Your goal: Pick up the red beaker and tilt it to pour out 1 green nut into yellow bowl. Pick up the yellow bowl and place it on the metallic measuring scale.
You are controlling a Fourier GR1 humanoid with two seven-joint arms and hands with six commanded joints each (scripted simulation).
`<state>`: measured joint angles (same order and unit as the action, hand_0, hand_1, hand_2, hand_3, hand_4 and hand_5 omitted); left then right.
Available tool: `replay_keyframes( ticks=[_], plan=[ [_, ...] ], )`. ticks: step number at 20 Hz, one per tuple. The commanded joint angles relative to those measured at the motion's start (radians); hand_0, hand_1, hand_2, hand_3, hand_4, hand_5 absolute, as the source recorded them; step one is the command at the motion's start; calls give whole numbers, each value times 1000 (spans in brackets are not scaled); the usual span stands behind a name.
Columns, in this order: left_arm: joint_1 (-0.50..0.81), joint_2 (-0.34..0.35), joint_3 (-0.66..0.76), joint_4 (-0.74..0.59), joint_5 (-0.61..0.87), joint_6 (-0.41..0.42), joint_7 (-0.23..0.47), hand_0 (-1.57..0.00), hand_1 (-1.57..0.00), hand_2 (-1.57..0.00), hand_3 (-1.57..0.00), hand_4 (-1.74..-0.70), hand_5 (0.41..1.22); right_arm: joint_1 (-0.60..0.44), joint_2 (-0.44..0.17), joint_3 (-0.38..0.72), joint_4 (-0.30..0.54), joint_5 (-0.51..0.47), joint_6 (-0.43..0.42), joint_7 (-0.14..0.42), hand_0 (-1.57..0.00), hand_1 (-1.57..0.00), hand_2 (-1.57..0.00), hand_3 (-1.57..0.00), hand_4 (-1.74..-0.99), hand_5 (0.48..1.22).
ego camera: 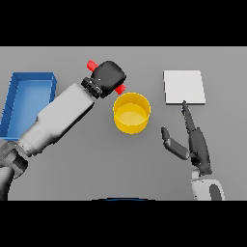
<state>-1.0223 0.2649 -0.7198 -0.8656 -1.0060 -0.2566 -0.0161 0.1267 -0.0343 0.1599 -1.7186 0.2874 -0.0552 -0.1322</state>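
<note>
A blue tray (29, 79) lies at the far left of the grey table (96, 164). Next to it the left hand (108, 76) is wrapped round the red beaker (92, 64), holding it tipped sideways just above and left of the yellow bowl (131, 113). Right of the bowl sits the flat metal scale (184, 87); below it the right hand (190, 142) rests with fingers straight and spread, one fingertip at the scale's near edge

One red beaker (91, 64), one yellow bowl (131, 113), one scale (184, 87), one blue tray (13, 96).
</note>
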Motion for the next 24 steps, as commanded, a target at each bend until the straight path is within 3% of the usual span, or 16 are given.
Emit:
replay_keyframes(
  ticks=[1, 2, 5, 7, 10, 17, 21, 24],
  plan=[
    [-26, -4, -23, 15, -23, -14, -10, -1571, -1571, -1571, -1571, -1672, 1217, -7, -6, -4, 7, -4, 6, 12, 1, 1, 1, 1, -1065, 676],
    [-39, -6, -49, 25, -48, -30, -12, -1571, -1571, -1571, -1571, -1685, 1218, -4, -14, -7, 7, -7, 10, -10, 1, 1, 1, 1, -1067, 684],
    [-93, -17, -120, 81, -128, -49, -17, -1571, -1571, -1571, -1571, -1712, 1219, -20, -12, -13, 21, -18, 15, 9, 1, 1, 1, 1, -1064, 690],
    [-119, -22, -145, 108, -159, -43, -33, -1571, -1571, -1571, -1571, -1723, 1220, -14, -14, -13, 20, -21, 17, -18, 1, 1, 1, 1, -1063, 697],
    [-138, -38, -175, 130, -196, -35, -38, -1571, -1571, -1571, -1571, -1732, 1220, -6, -10, -8, 11, -18, 16, -15, 1, 1, 1, 1, -1060, 696],
    [-147, -63, -279, 117, -308, -12, -18, -1571, -1571, -1571, -1571, -1735, 1221, 5, 5, 3, 8, 11, -10, -19, 1, 1, 1, 1, -1076, 678],
    [-200, -74, -348, 144, -376, -40, -60, -1571, -1571, -1571, -1571, -1733, 1221, 7, 0, 2, 8, 10, -7, -33, 1, 1, 1, 1, -1073, 675],
    [-242, -100, -406, 170, -427, -69, -99, -1571, -1571, -1571, -1571, -1732, 1221, -20, 2, -5, 25, 23, -23, -13, 1, 1, 1, 1, -1059, 672]
  ],
)
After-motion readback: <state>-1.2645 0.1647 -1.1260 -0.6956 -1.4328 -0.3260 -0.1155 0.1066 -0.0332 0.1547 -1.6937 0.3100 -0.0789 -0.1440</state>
